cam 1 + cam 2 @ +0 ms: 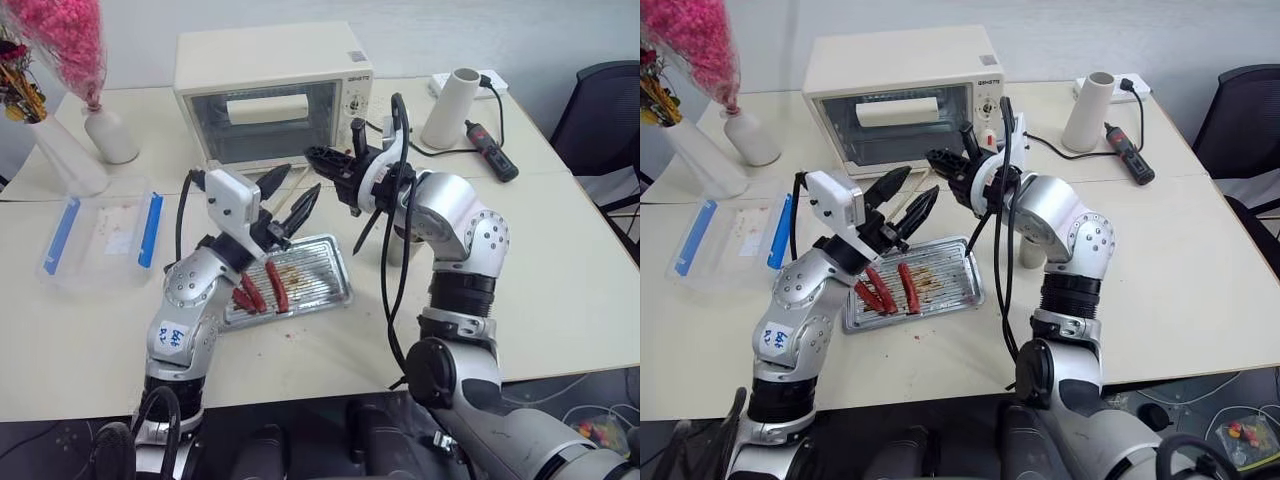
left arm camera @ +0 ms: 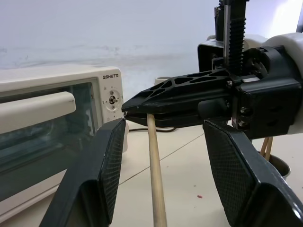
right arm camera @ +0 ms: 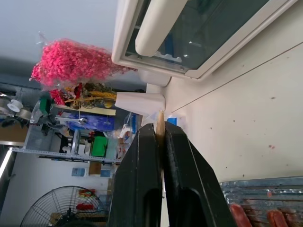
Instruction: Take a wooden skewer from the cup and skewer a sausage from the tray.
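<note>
Far left of surface (image 1: 560, 300): pink dried flowers (image 1: 70, 35) in white vase (image 1: 108, 135); nearer, clear plastic box (image 1: 98, 240) with blue clips.

Left of centre: left end effector (image 1: 288, 205), fingers parted about halfway, nothing held, raised over tray and flanking the skewer shaft without contact, as seen in left wrist view.

Centre, near: tray (image 1: 315, 265), silver, ribbed, grease-stained; 3 sausages on its left part, sausage (image 1: 276, 286) lying free. Judged soft, greasy, prone to roll; best steadied from the sides and pierced end-on along its length.

Centre, far: cream toaster oven (image 1: 270, 95).

Centre, raised: wooden skewer (image 2: 155, 179), 1 piece, out of cup, pinched near its upper end by right end effector (image 1: 318, 158), clamped fully on the stick; shaft slanting down to the left between the fingers of left end effector. Judged light, stiff, thin, liable to snap or pivot in the pinch; firmer hold lower on shaft advisable.

Right of centre: cup (image 2: 277, 165), behind right arm, more skewers inside.

Far right: white cylinder (image 1: 452, 108), black tool (image 1: 490, 150).
</note>
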Controlling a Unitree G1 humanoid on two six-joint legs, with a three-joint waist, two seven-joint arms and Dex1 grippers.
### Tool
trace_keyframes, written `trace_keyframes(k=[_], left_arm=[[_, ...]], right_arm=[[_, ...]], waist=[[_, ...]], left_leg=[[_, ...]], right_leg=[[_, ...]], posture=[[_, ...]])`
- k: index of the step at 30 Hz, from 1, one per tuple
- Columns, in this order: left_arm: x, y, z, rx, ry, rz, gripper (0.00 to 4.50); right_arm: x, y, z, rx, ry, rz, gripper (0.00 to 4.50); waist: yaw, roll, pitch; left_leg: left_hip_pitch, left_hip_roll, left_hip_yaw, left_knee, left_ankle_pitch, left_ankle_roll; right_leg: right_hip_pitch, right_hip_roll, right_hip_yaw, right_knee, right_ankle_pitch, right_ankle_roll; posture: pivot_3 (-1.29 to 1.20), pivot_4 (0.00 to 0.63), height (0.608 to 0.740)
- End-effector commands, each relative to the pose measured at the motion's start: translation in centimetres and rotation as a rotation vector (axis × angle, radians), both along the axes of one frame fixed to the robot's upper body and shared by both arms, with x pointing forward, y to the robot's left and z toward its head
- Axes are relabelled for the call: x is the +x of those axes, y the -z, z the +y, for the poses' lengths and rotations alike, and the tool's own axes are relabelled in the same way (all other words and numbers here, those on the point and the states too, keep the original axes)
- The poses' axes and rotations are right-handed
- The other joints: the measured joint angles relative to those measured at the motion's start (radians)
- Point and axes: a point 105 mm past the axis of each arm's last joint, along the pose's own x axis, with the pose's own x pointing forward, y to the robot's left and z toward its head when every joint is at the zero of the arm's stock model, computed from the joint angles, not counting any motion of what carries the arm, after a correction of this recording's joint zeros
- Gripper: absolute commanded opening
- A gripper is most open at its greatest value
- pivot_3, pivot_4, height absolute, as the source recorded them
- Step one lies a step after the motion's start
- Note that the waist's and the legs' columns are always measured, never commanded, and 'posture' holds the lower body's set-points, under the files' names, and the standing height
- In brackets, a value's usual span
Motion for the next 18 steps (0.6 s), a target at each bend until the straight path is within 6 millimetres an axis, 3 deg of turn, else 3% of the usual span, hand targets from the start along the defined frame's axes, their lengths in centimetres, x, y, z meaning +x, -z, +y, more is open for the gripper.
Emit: trace_keyframes(k=[1, 10, 18], left_arm=[[-1.1, -1.1, 0.5, -0.019, -0.008, -0.041, 2.74], [-1.9, -0.3, 2.4, -0.012, -0.072, 0.004, 2.74], [-1.7, -0.1, 1.4, -0.012, -0.028, 0.020, 2.74]], right_arm=[[-0.5, -1.1, 0.0, 0.031, -0.018, -0.049, 0.00], [-0.4, -1.5, -0.2, 0.045, -0.004, -0.057, 0.00], [-0.3, -1.6, -0.1, 0.053, -0.008, -0.055, 0.00]], waist=[[0.000, 0.000, 0.000], [0.000, 0.000, 0.000], [0.001, 0.000, 0.000]], left_leg=[[0.000, 0.000, 0.000, 0.000, 0.000, 0.000], [0.000, 0.001, 0.000, 0.000, 0.000, 0.000], [0.000, 0.000, 0.000, 0.000, 0.000, 0.000]], right_leg=[[0.000, 0.000, 0.000, 0.000, 0.000, 0.000], [0.000, 0.000, 0.002, 0.000, 0.000, 0.000], [0.000, 0.000, 0.002, -0.001, 0.000, 0.000]], posture=[[0.00, 0.150, 0.740], [0.00, 0.150, 0.740], [0.00, 0.150, 0.740]])
